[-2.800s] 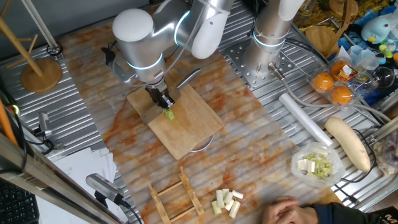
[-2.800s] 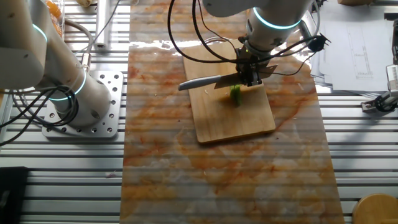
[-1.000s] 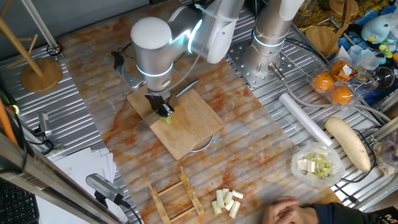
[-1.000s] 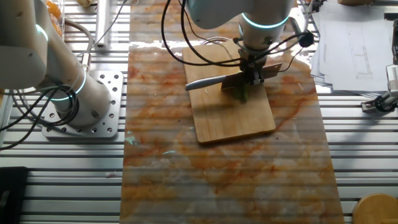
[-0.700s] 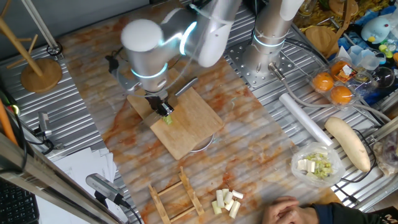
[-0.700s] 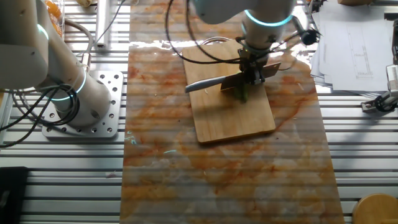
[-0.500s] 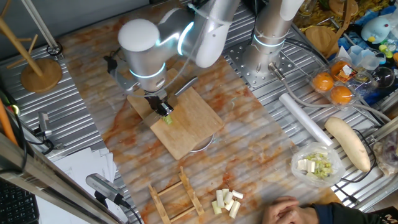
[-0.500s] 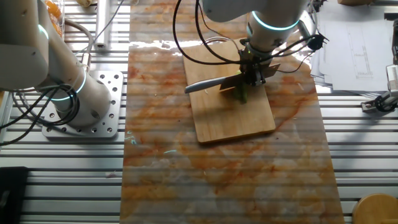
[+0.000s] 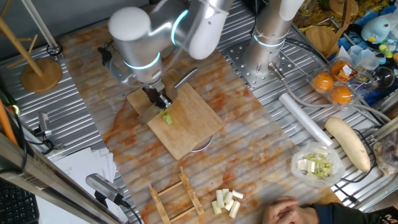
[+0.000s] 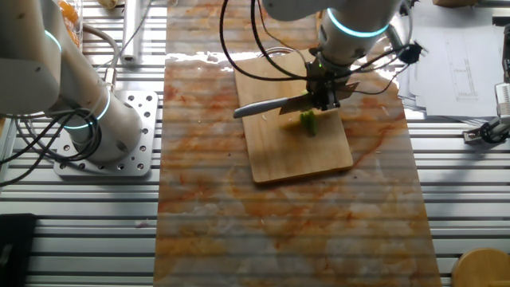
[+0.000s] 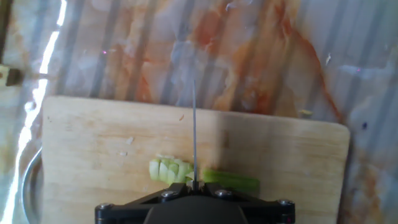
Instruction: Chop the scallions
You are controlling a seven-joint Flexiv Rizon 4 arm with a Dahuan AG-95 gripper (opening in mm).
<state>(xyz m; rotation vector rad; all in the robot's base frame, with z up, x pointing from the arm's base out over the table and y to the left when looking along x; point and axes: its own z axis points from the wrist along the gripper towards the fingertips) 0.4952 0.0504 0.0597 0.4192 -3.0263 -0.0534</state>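
Observation:
A short scallion (image 9: 166, 117) lies on the wooden cutting board (image 9: 189, 127). It also shows in the other fixed view (image 10: 307, 120). In the hand view its left part (image 11: 170, 169) is cut into thin pale slices that still lie together, and its right part (image 11: 235, 181) is whole and green. My gripper (image 9: 159, 100) is shut on a knife (image 10: 269, 104) and holds the blade just above the scallion. The blade (image 11: 193, 127) shows edge-on in the hand view, over the line between the slices and the whole stalk.
A plastic bowl (image 9: 318, 164) of whitish-green bits and white cubes stands at the right. Pale cream chunks (image 9: 226, 201) lie beside a wooden rack (image 9: 176, 198) at the front, with a person's hand (image 9: 291, 211) close by. A second arm's base (image 9: 268, 43) stands behind the board.
The knife has stayed at about the same height, and my gripper has shifted slightly up and left in one fixed view. The scallion now shows bright green with cut slices beside it.

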